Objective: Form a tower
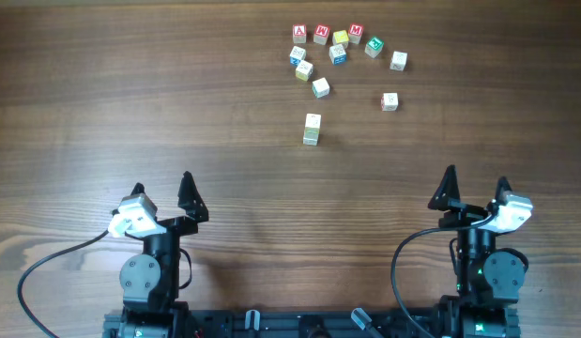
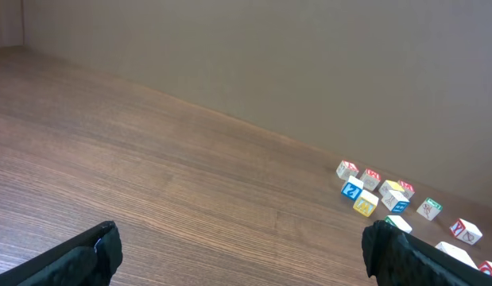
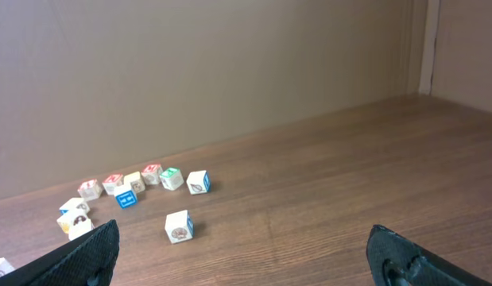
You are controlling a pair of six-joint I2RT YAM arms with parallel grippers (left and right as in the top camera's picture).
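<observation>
Resting well back from the tower (image 1: 312, 130), left pincer (image 1: 162, 184) and right pincer (image 1: 475, 177) gape empty

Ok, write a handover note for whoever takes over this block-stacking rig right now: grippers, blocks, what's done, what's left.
Left gripper: open, empty, far from the cubes.
Right gripper: open, empty, far from the cubes.
Tower: short stack, the blocks nearest the arms, seemingly two cubes high; nothing touches it.
Loose cubes: about eleven, scattered beyond it.
Done: tower begun.
Left: probably stacking more loose cubes on top.
</observation>
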